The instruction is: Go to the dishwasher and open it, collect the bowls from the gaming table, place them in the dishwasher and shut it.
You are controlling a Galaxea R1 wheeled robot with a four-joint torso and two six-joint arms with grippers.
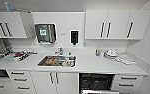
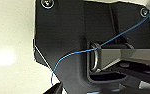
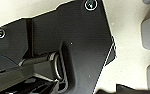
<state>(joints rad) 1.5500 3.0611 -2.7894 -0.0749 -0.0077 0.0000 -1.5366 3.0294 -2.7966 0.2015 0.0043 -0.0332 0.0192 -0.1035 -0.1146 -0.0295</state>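
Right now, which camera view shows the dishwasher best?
The head view. There the dishwasher sits under the counter, right of the sink, its dark inside exposed and the top of its lowered door at the picture's lower edge. The two wrist views give the robot's own dark plate against a pale surface, nothing recognisable of the dishwasher.

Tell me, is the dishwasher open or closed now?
Open. In the head view the dishwasher shows a dark interior under the counter, and its door is lowered at the picture's bottom edge.
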